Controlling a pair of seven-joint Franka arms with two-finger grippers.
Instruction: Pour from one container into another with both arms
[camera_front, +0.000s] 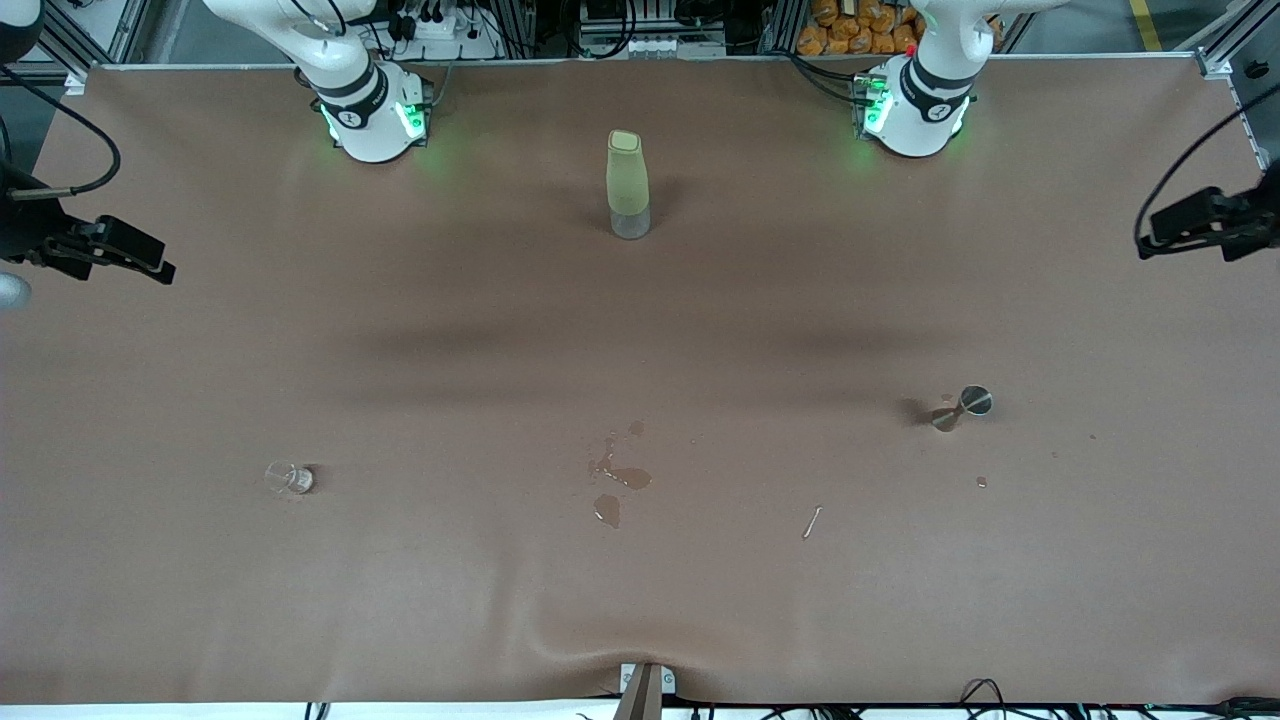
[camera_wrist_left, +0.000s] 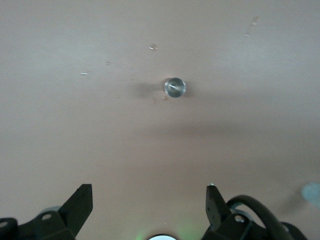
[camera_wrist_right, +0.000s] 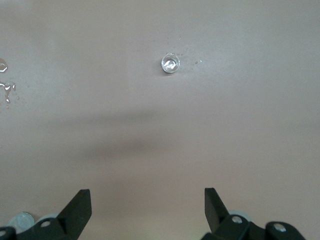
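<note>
A small clear glass (camera_front: 289, 478) is seen standing toward the right arm's end of the bench (camera_front: 200, 620), nearer the front edge than the middle. The right tool (camera_wrist_right: 145, 210) hangs high over this part, its black fingers (camera_wrist_right: 77, 207) spread wide and grasping nothing, so the glass sits well apart from it in the right wrist view. That placement calls for a move across before the descent onto the glass.

At the middle, a spill of brownish liquid (camera_front: 620, 480) lies on the bench, and a tall pale-green bottle (camera_front: 627, 185) stands upright close to the edge where the arm bases are mounted, between the two bases.

Toward the left arm's end, a thin streak of liquid lies nearer the front edge. Just past it stands a metal jigger (camera_front: 961, 406) — whether it is upright or tipped cannot be settled from the front view, though the left wrist view looks straight into its round mouth. The left tool (camera_wrist_left: 150, 210) hangs over it, released and empty.

Each container is set under its own arm — one to pour, one to receive, it is judged. No grasp has yet been made.
</note>
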